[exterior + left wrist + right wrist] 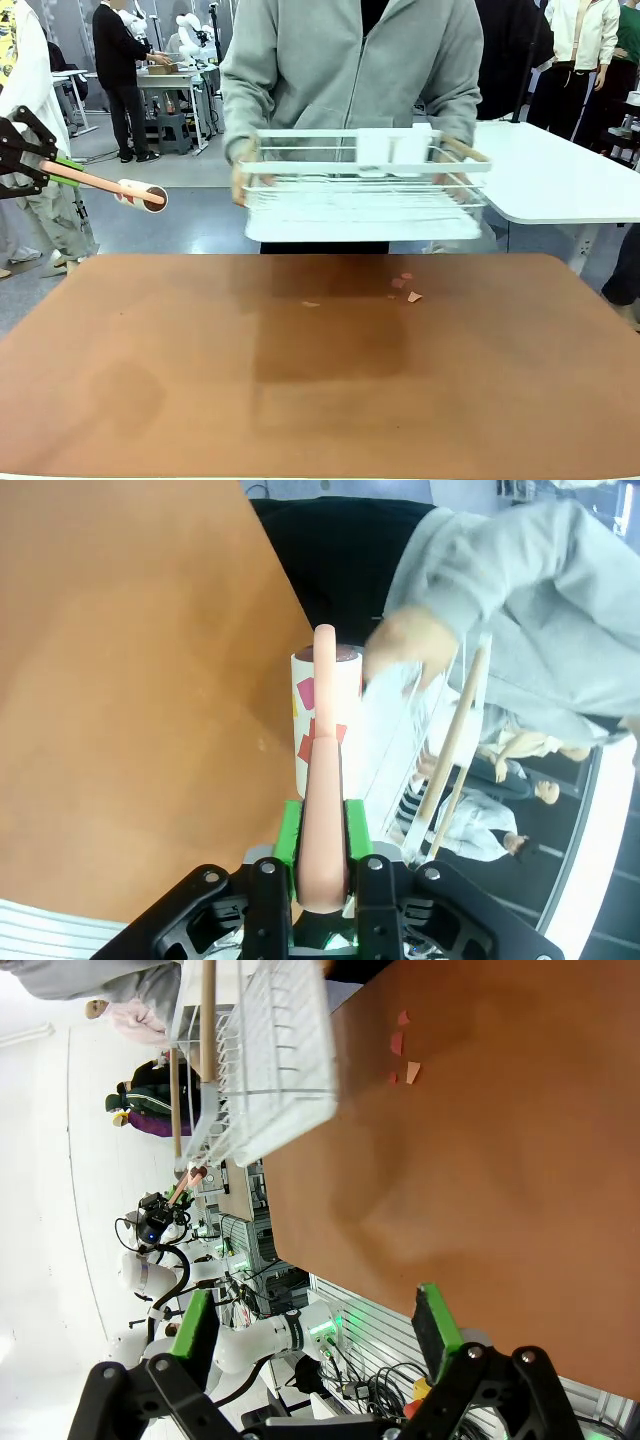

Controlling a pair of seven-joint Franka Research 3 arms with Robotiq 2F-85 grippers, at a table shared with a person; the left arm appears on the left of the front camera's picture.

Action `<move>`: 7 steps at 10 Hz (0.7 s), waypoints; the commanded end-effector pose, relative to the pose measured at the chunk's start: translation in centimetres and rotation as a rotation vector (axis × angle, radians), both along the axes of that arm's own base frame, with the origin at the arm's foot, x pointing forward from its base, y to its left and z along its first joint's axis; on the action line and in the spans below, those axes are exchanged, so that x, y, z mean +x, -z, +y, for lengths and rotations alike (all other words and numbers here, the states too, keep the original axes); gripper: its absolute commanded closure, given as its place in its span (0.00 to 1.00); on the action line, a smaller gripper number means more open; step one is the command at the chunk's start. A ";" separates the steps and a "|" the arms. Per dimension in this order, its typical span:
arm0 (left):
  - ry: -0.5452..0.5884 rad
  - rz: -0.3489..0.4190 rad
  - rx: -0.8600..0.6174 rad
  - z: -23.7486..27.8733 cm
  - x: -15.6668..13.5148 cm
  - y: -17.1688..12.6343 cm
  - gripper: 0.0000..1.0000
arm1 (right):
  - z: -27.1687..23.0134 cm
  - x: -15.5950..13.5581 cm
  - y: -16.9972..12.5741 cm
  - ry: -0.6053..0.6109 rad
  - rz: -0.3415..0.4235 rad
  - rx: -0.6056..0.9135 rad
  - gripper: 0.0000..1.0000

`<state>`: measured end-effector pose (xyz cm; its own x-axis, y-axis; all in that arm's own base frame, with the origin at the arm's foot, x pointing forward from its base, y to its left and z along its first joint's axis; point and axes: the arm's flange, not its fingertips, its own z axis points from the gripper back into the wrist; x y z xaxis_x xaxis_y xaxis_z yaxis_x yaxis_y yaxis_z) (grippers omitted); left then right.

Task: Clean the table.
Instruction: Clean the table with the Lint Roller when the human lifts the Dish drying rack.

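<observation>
Reddish-brown table [200, 380], left gripper [322, 830] raised, clamped on lint roller [325, 710], right gripper [312, 1305] spread apart

You've got a matte reddish-brown tabletop [150, 380], wide, with a pale strip along the near edge. Use the cluster of small pink scraps [405, 288] as your landmark: a few pieces lying flat and close together, near the far edge. A lone scrap [311, 304] lies left of the cluster, apart from it and slightly closer to the robot side. A darker shadow patch [330, 350] falls on the surface, left of the cluster and nearer the robot side.
</observation>
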<state>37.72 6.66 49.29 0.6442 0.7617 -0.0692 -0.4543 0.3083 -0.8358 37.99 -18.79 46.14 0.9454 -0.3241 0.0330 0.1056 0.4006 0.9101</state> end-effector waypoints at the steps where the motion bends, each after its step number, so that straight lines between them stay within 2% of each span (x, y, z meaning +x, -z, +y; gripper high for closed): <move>1: 0.155 -0.140 0.016 0.8 0.8 -1.0 0.78 | 0.0 -0.2 -0.3 -0.009 -0.009 0.001 0.00; 2: 0.247 -0.184 0.041 0.8 1.6 -0.9 0.78 | 0.0 -0.2 -0.3 -0.009 -0.009 0.001 0.00; 5: 0.548 -0.167 0.091 0.6 3.4 0.3 0.78 | 0.0 -0.2 -0.3 -0.009 -0.009 0.001 0.00; 6: 0.623 -0.182 0.118 0.2 3.9 0.8 0.78 | 0.0 -0.2 -0.3 -0.009 -0.009 0.001 0.00; 7: 0.644 -0.191 0.150 -0.5 4.4 1.7 0.78 | 0.0 -0.2 -0.3 -0.009 -0.009 0.001 0.00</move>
<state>41.22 5.63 47.40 0.9562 0.2657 0.1231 -0.0497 0.5616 -0.8259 37.99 -18.79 46.14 0.9455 -0.3240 0.0331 0.1056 0.4009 0.9100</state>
